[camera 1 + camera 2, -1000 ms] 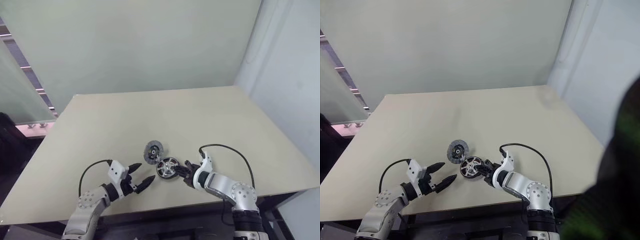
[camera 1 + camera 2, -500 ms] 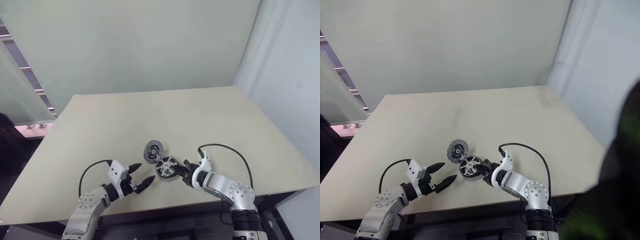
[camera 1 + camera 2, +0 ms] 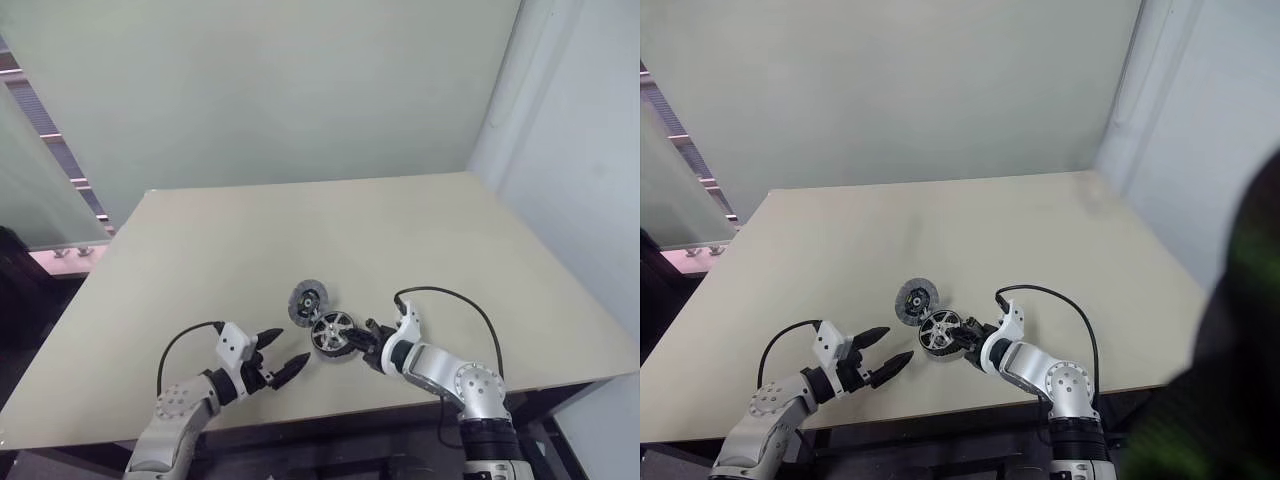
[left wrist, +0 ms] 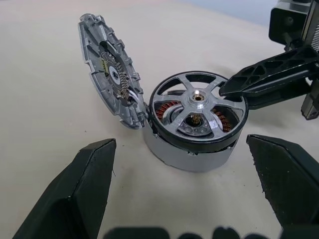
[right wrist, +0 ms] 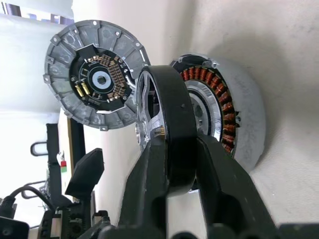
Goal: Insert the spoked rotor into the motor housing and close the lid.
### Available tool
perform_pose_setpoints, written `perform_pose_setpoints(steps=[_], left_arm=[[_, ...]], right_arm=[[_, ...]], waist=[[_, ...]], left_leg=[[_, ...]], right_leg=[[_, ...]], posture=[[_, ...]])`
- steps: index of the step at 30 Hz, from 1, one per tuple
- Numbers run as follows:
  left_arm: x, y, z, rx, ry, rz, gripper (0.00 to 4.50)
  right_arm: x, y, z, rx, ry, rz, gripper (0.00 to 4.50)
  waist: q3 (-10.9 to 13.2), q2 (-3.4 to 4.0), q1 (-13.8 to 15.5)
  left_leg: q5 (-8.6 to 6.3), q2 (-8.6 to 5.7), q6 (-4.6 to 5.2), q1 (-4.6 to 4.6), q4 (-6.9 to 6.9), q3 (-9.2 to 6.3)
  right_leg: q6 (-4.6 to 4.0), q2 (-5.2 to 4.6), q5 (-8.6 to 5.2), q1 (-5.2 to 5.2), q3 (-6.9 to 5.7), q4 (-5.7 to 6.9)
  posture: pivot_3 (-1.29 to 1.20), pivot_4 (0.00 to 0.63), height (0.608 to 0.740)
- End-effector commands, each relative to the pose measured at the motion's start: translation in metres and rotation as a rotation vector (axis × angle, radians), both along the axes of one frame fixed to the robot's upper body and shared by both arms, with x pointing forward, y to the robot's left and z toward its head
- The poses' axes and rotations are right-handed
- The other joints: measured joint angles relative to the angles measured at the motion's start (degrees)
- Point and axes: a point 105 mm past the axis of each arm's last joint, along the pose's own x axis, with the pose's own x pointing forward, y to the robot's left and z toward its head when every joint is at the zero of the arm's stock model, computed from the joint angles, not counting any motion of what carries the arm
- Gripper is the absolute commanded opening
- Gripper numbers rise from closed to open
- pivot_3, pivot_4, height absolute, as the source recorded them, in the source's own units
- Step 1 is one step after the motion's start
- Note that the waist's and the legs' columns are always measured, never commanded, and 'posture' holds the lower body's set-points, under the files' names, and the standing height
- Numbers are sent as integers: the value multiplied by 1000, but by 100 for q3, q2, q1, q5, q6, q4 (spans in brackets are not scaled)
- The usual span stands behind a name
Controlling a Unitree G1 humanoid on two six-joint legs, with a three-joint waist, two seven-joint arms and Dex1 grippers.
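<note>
The motor housing (image 4: 189,154) stands on the table, copper windings showing inside its grey wall. The spoked rotor (image 4: 198,96), a black ring with silver spokes, is held just above the housing's open top. My right gripper (image 5: 179,142) is shut on the rotor's black rim, one finger on each side. The lid (image 4: 107,69), a grey disc with a circuit face, leans tilted against the housing's far-left side. My left gripper (image 3: 278,352) is open, its fingers (image 4: 89,184) spread wide and pointing at the housing from the left, a short way off.
The beige table (image 3: 400,240) stretches far behind and to both sides. Its front edge runs just below both arms. A black cable (image 3: 450,295) loops over my right wrist. A pale wall rises behind the table.
</note>
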Motion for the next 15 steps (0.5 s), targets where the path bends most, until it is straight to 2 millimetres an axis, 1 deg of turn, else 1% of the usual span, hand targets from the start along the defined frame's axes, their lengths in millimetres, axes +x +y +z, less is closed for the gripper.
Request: perform_pose_setpoints(steps=[1,4,8,15], left_arm=[[3,-6,12,-4,-51,-28,4500],[3,-7,12,-5,-52,-31,4500],[3,-8,13,-7,-53,-35,4500],[2,-10,12,-10,-48,-41,4500]], right_arm=[[-6,30,21,124,-33,39,2147],[-6,28,26,131,-52,36,3191],[-6,19,37,114,-104,39,3191],[-10,-7,51,20,-182,54,3191]], waist=[[0,0,1],[-1,0,1],[-1,1,4],[-1,0,5]], left_leg=[[0,0,0,0,0,0],[0,0,0,0,1,0],[0,0,0,-1,5,-1],[0,0,0,-2,3,-1]], right_leg=[[0,0,0,0,0,0],[0,0,0,1,0,0],[0,0,0,1,0,1],[2,0,2,0,1,1]], posture=[[0,0,740],[0,0,740],[0,0,740],[0,0,740]])
